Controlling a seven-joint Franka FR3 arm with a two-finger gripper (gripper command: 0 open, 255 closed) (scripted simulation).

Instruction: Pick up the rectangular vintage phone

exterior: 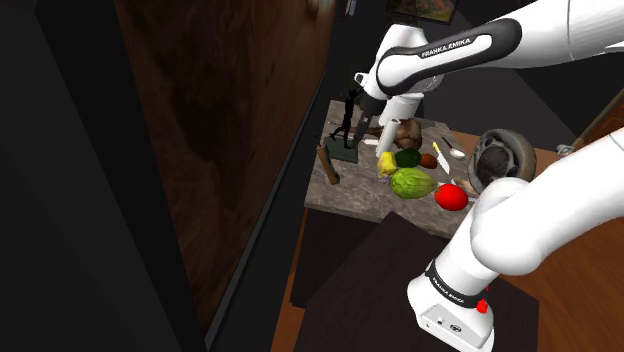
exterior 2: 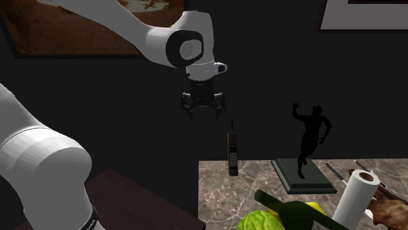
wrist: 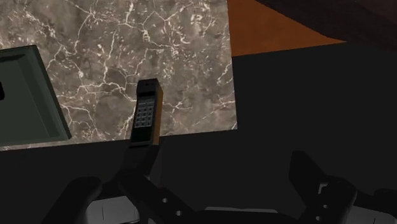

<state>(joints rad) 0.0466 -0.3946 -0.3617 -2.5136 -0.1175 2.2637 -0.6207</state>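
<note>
one phone (exterior 2: 233, 154) stands upright below the apparently open end effector (exterior 2: 204, 114).

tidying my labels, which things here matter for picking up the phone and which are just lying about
Job: upright black rectangular phone with keypad; black two-finger gripper, open.
Lying about: dark runner statuette; white paper roll; red round fruit.

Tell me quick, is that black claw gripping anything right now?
Black two-finger gripper: open, holding nothing, up in the air clear of the upright black-and-brown rectangular phone.
</note>
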